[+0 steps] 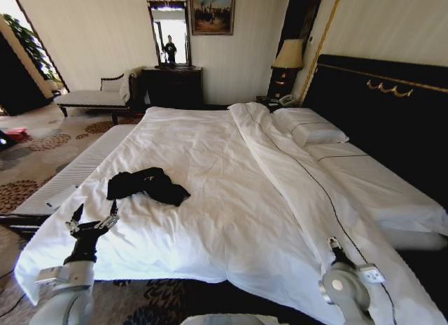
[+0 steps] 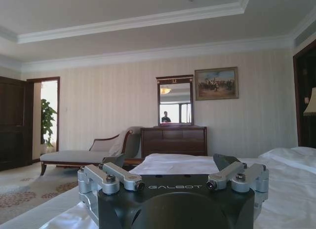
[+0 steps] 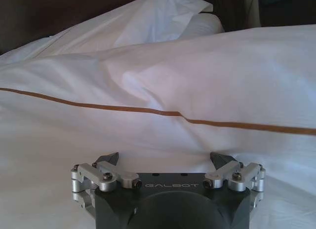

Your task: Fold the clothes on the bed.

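The bed [image 1: 231, 178] is wide and dressed in a white duvet [image 1: 210, 199] creased all over, with a thin dark piping line running along a folded-back edge toward the pillows [image 1: 311, 129] at about 1 o'clock. A tall dark headboard [image 1: 385, 108] with gold trim stands at 2 o'clock. Against the far striped wall at 12 o'clock are a dark dresser [image 1: 173, 85], a mirror [image 1: 169, 32] and a framed painting [image 1: 211, 11]; a white-cushioned chaise [image 1: 94, 97] sits at 10 o'clock on patterned carpet [image 1: 28, 157], and a lamp [image 1: 288, 55] stands by the headboard.

The clothes [image 1: 147, 185] lie at about 9 o'clock on the duvet: a black T-shirt, crumpled into a loose uneven heap.

The left end effector [image 1: 92, 218] hovers at 7 o'clock, just short of the heap, fingers spread wide and holding nothing. The right end effector [image 3: 165, 160] is at 5 o'clock over the duvet's folded edge, also spread apart and empty.
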You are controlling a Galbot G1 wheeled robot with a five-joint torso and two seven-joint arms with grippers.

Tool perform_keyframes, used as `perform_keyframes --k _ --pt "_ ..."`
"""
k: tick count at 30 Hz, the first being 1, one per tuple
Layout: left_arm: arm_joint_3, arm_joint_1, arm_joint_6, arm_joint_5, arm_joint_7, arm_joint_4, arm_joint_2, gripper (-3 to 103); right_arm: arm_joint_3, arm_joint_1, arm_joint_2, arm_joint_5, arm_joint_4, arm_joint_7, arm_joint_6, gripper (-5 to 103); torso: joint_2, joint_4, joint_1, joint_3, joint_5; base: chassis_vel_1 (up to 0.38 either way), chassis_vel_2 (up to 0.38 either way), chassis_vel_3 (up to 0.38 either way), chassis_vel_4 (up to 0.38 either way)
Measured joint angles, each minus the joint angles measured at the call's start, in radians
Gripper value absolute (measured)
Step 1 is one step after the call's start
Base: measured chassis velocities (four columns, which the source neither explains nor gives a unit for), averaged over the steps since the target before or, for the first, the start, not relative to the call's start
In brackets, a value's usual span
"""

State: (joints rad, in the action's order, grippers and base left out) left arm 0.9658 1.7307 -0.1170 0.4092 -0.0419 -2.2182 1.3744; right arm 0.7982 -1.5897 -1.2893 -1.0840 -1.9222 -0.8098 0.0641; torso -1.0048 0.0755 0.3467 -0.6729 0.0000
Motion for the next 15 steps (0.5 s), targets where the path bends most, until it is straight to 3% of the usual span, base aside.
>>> perform_keyframes --k 3,5,8,15 --pt "-0.007 -0.002 0.003 -0.004 0.000 -0.004 -0.005 100 -0.025 0.002 -0.011 -0.132 0.031 0.128 0.054 100 0.000 0.0001 0.000 0.000 0.0000 0.000 0.000 0.000 0.000" --pt "-0.007 -0.002 0.004 -0.004 0.001 -0.004 -0.007 100 -0.032 0.002 -0.014 -0.152 0.031 0.150 0.059 100 0.000 0.0001 0.000 0.000 0.0000 0.000 0.000 0.000 0.000" --pt "-0.006 -0.001 0.006 -0.003 0.001 -0.006 -0.017 100 -0.083 0.012 -0.036 -0.198 0.032 0.257 0.083 100 0.000 0.0002 0.000 0.000 -0.0001 0.000 0.000 0.000 0.000" --pt "0.006 0.007 0.006 0.008 0.001 -0.008 -0.028 100 -0.141 0.044 -0.060 -0.218 0.013 0.345 0.103 100 0.000 0.0000 0.000 0.000 0.0000 0.000 0.000 0.000 0.000"
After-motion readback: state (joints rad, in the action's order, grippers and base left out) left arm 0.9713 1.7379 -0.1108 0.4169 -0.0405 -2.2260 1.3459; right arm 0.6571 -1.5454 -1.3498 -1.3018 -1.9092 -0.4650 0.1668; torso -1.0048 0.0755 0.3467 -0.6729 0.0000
